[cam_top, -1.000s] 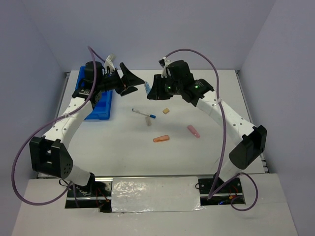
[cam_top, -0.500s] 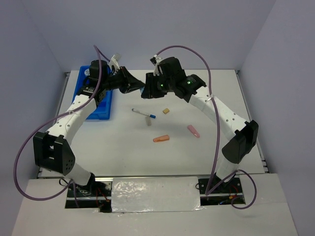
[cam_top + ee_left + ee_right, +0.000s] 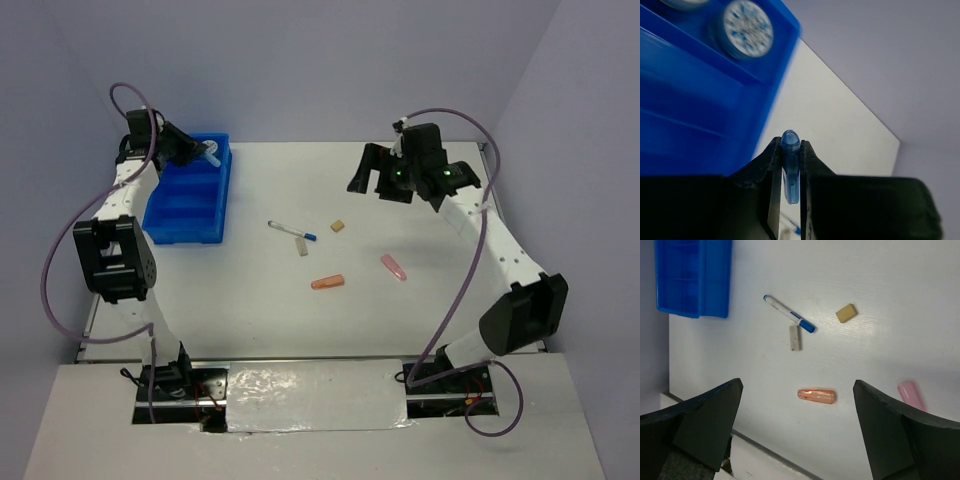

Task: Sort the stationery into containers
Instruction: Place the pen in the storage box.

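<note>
My left gripper (image 3: 208, 153) hangs over the far end of the blue tray (image 3: 222, 200), shut on a short light-blue stick (image 3: 790, 167) that stands upright between its jaws (image 3: 790, 144). Two round blue-white tape rolls lie in the tray's (image 3: 715, 115) end compartment. My right gripper (image 3: 372, 180) is open and empty, high above the table at the back right. Below its wide jaws (image 3: 798, 384) lie an orange stick (image 3: 816, 395), a pink stick (image 3: 911, 394), a white pen with a blue cap (image 3: 789, 313), a beige eraser (image 3: 846, 313) and a grey eraser (image 3: 795, 337).
The loose items sit in the table's middle: pen (image 3: 292, 232), beige eraser (image 3: 338, 226), grey eraser (image 3: 302, 247), orange stick (image 3: 327, 282), pink stick (image 3: 393, 266). The tray (image 3: 729, 280) is at the far left, close to the left wall.
The left gripper shut on the light-blue stick that the right gripper held, then swung left over the tray. The right gripper opened and drew back to the right.
</note>
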